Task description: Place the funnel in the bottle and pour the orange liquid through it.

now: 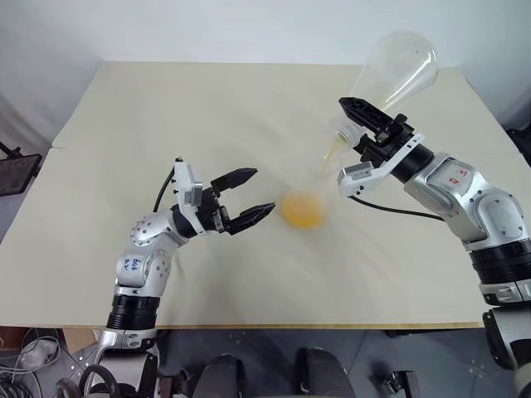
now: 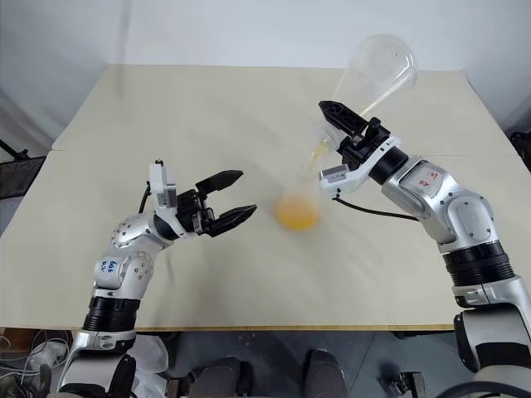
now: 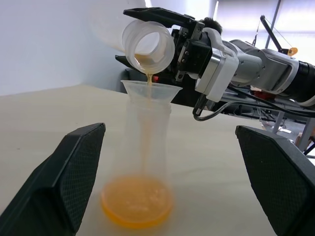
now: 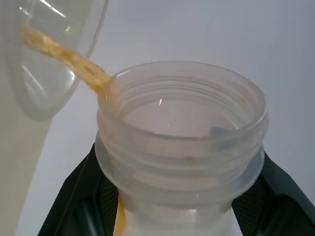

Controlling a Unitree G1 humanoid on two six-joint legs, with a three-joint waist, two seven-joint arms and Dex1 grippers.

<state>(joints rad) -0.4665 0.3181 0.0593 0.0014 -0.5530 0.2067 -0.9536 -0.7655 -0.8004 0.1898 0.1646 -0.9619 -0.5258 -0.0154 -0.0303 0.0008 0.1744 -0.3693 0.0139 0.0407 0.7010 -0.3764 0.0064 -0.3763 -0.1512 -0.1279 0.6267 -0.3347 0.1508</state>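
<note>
Pouring is under way: the right gripper point(image 1: 362, 124) is clamped on the neck of a large flask point(image 1: 397, 70), tilted mouth-down over the funnel point(image 3: 150, 91). The funnel sits in the bottle point(image 3: 142, 162) near the table's point(image 1: 166, 124) centre. Orange liquid point(image 1: 302, 209) pools in the bottle's base. The left gripper point(image 1: 251, 196) stands spread wide beside the bottle, apart from it.

Both arms are gleaming in silver-grey metal casings, rounded at the joints, with black ribbed collars ringing the lower segments. The left claw point(image 1: 249, 206) is showing two black wedge fingers with a fine mesh texture on the pads, behind a white bracket block. Blue handwriting is sitting on the left arm's shell; small red marks are showing on the right one. A black cable is looping under the right claw point(image 1: 371, 126), another curling behind the left wrist.
</note>
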